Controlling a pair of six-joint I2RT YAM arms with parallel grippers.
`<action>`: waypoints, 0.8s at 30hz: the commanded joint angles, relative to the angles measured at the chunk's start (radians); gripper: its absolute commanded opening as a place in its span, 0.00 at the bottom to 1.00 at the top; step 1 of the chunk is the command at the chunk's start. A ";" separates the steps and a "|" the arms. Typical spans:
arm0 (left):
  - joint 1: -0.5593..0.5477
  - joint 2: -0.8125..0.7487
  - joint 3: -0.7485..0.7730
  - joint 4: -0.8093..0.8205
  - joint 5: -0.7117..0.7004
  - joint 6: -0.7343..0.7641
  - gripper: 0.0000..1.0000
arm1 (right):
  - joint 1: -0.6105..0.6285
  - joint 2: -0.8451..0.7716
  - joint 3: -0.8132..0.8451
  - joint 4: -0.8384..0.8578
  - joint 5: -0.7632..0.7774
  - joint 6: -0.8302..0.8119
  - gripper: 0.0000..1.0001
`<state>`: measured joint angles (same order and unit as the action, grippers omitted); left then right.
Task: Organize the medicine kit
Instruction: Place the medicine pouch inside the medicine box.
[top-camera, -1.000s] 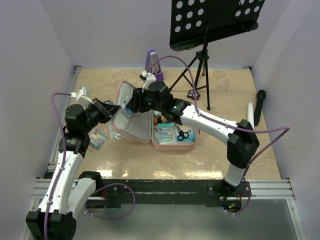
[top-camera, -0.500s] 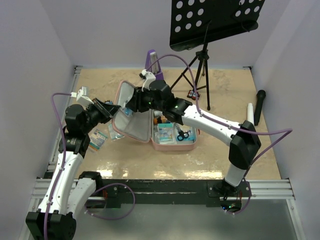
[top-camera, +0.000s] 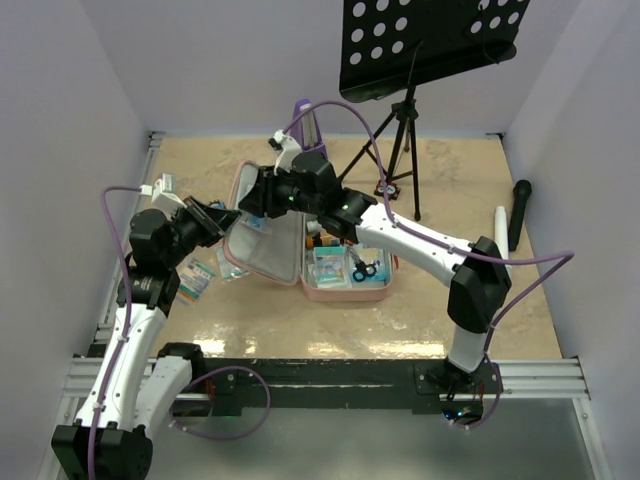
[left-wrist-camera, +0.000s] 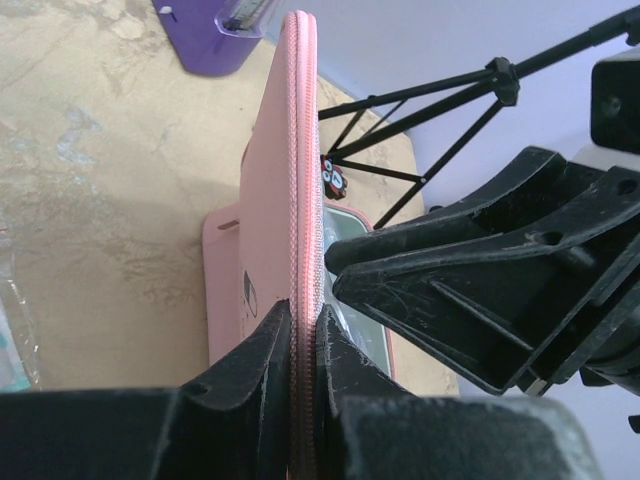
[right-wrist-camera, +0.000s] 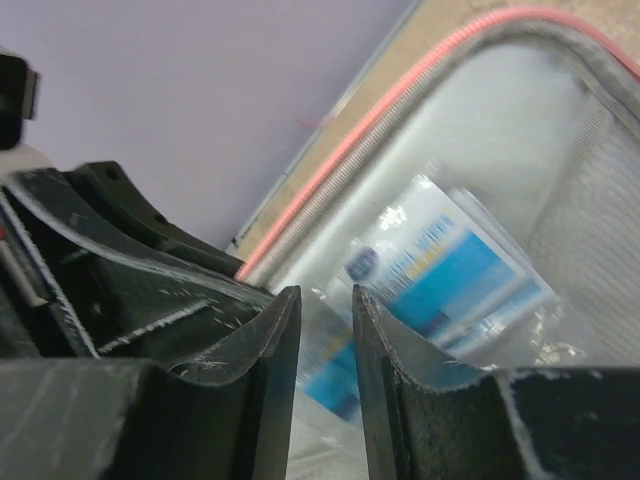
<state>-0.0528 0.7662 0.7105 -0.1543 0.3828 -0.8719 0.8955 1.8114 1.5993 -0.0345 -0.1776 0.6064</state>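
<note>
Left gripper (left-wrist-camera: 303, 320) pinches the medicine kit (top-camera: 345, 293) lid. Right gripper (right-wrist-camera: 325, 300), nearly closed, sits at a blue packet (right-wrist-camera: 460, 270) inside. Packets (top-camera: 198, 275) left of the kit wait.

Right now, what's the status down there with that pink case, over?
Left gripper pinching medicine kit lid rim, lid open. Right gripper inside lid over blue packet, grip unclear. Loose packets left of kit.
</note>
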 joint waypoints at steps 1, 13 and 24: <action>-0.002 -0.030 0.026 0.121 0.034 -0.015 0.00 | 0.014 0.005 0.065 0.079 -0.062 0.026 0.32; -0.002 -0.022 0.032 0.111 0.021 -0.007 0.00 | 0.014 -0.092 -0.025 0.110 -0.008 0.035 0.46; -0.002 -0.021 0.024 0.108 0.013 0.001 0.00 | 0.003 -0.297 -0.234 0.087 0.173 0.004 0.56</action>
<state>-0.0555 0.7639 0.7105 -0.1440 0.4000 -0.8715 0.9047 1.5772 1.4258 0.0158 -0.0689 0.6277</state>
